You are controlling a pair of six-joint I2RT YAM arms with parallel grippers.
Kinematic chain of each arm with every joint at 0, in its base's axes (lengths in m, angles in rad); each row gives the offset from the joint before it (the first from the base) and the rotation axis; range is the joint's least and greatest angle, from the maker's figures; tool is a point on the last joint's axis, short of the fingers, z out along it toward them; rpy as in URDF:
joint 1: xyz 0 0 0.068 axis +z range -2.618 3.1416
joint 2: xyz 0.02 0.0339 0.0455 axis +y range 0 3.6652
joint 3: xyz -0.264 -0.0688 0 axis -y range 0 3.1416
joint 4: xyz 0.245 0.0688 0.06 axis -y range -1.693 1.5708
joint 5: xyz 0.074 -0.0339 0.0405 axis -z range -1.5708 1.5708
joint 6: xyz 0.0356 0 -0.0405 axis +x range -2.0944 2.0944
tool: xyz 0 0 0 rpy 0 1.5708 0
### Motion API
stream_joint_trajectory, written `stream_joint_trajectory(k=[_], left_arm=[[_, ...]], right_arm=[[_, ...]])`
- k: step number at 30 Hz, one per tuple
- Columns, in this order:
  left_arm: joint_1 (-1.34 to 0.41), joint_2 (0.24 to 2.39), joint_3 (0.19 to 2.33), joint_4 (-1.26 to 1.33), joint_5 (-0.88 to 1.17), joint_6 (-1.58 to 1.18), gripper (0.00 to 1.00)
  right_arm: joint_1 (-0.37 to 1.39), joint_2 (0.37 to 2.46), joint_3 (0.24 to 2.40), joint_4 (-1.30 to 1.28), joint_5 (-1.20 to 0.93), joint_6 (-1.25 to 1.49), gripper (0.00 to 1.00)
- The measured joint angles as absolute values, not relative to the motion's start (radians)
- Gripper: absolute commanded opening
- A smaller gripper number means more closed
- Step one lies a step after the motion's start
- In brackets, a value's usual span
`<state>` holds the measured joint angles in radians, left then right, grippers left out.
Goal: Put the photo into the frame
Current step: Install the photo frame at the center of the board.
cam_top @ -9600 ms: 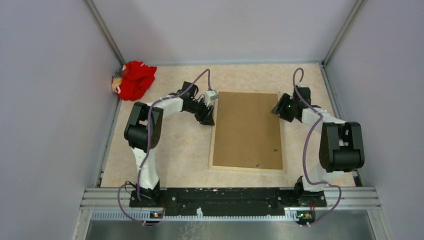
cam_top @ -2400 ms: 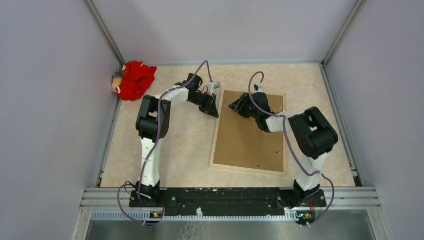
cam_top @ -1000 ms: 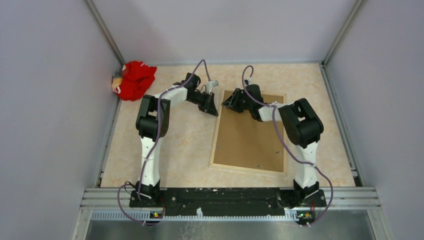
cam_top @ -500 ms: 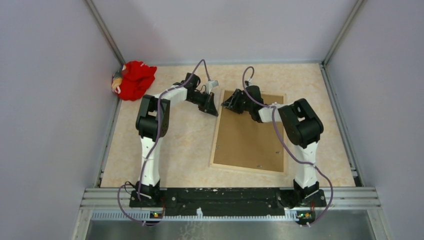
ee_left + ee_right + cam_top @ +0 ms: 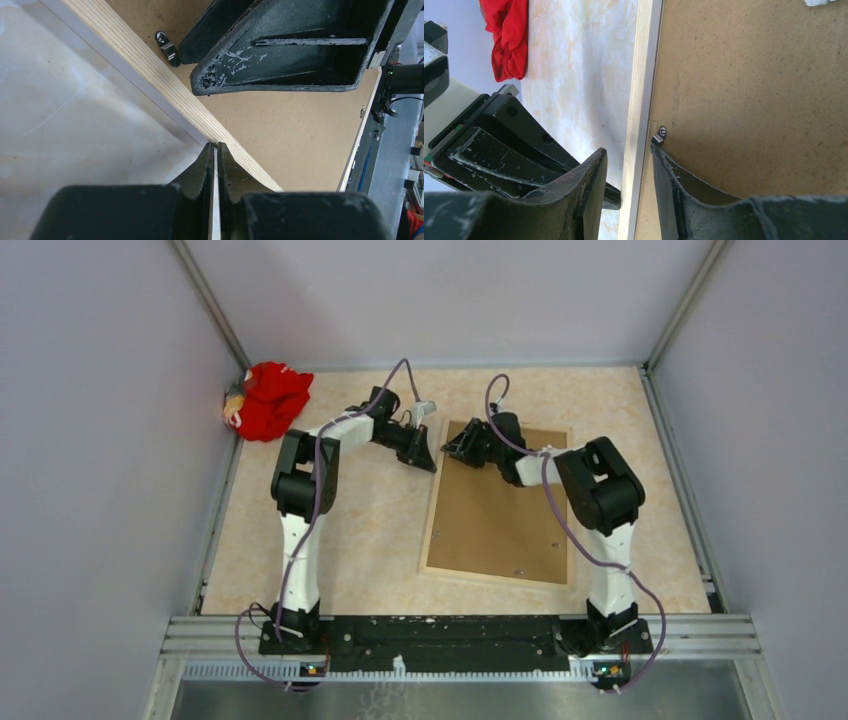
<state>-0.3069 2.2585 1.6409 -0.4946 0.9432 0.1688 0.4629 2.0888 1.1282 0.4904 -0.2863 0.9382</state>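
Your frame (image 5: 431, 520) is lying rear side up on the counter (image 5: 350, 540), showing light wood rails around a brown backing board (image 5: 500, 510). Your left pincer (image 5: 215, 147) is sitting closed at the outer edge of the frame's left rail, near its far corner. Your right pincer (image 5: 628, 148) is standing open, just inside that rail, one finger beside a metal clip (image 5: 662, 131).
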Motion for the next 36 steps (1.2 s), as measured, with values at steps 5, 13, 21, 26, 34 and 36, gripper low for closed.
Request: stream_joint_trajectory(k=[5,13,21,26,34,36], left_arm=[[-0.305,2.259,1.638,-0.490,0.947,0.169,0.09],[-0.303,2.259,1.632,-0.480,0.955,0.168,0.08],[-0.302,2.259,1.626,-0.471,0.963,0.168,0.07],[-0.302,2.259,1.625,-0.470,0.965,0.169,0.06],[-0.300,2.252,1.618,-0.470,0.966,0.178,0.07],[-0.300,2.247,1.609,-0.475,0.956,0.187,0.10]], right_arm=[[0.466,2.089,1.128,0.494,-0.274,0.957,0.40],[0.470,2.105,1.128,0.528,-0.259,0.995,0.40],[0.479,2.116,1.128,0.557,-0.236,1.018,0.40],[0.486,2.119,1.128,0.565,-0.218,1.026,0.40],[0.493,2.112,1.122,0.573,-0.207,1.030,0.44],[0.493,2.082,1.101,0.549,-0.205,1.021,0.47]])
